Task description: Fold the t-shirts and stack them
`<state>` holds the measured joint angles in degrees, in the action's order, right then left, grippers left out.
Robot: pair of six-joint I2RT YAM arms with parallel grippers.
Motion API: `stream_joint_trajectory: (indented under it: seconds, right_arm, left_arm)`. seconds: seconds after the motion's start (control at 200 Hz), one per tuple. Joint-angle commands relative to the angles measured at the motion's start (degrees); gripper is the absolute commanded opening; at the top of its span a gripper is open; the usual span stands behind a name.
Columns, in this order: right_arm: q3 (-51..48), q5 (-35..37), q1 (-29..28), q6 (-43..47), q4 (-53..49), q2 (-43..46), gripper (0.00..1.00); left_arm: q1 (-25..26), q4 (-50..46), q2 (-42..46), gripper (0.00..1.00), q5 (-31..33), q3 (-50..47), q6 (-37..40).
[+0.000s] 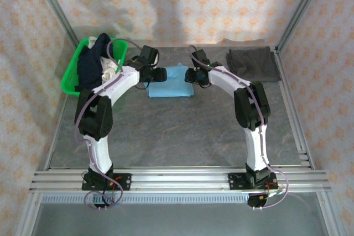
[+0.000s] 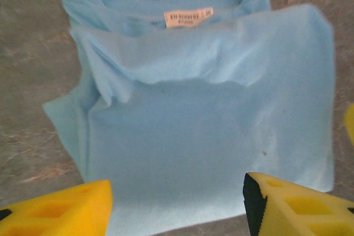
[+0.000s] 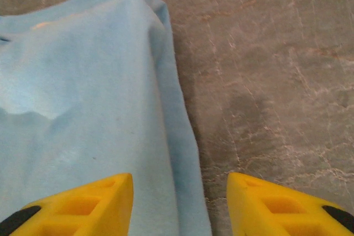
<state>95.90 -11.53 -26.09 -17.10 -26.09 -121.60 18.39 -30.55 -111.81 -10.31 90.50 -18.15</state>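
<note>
Light blue t-shirt [image 1: 168, 82]: is lying flat on the table [image 1: 182, 136], folded into a rough rectangle, toward the far side and between the two grippers
Folds: in the left wrist view an upper layer is lying doubled over the body, leaving the collar showing at the end away from the fingers, with a pale neck label [image 2: 188, 17] facing up; one sleeve edge is sticking out at the side
Left gripper [image 2: 177, 205]: is hanging over the near edge of the light blue t-shirt with its yellow fingers [image 2: 61, 211] spread apart and nothing pinched between them; the cloth is lying loose under the gap
Right gripper [image 3: 180, 205]: is also standing with its jaws apart and gripping nothing; one finger [image 3: 83, 205] is sitting over the blue cloth and the other over bare grey table, so the shirt's side edge is running between them
Arms: in the top view both are reaching forward and bending inward, their grippers facing each other across the shirt
Dark grey t-shirt [image 1: 253, 63]: is lying folded at the far right corner of the table, well apart from the blue one
Green basket [image 1: 69, 81]: is sitting at the far left, beside the left arm, holding a navy garment [image 1: 91, 62] and a white garment [image 1: 109, 70] that are heaping above its rim
</note>
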Motion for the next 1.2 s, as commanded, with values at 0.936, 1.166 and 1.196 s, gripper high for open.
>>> stream_joint_trajectory:
  seconds: [0.936,1.166,1.196]
  right_arm:
    - [-7.6,-0.5,-2.4,-0.2,7.9,4.9,0.47]
    - [-11.5,2.3,-5.7,1.5,13.4,9.1,0.49]
    - [-11.5,2.3,-5.8,1.2,13.4,8.6,0.50]
  left_arm:
    - [-2.0,-12.5,-26.4,0.56,0.8,35.4,-1.9]
    - [-1.6,-12.2,-20.0,0.59,-1.5,36.4,-2.3]
    - [-1.5,-12.1,-18.8,0.59,-1.5,35.8,-2.3]
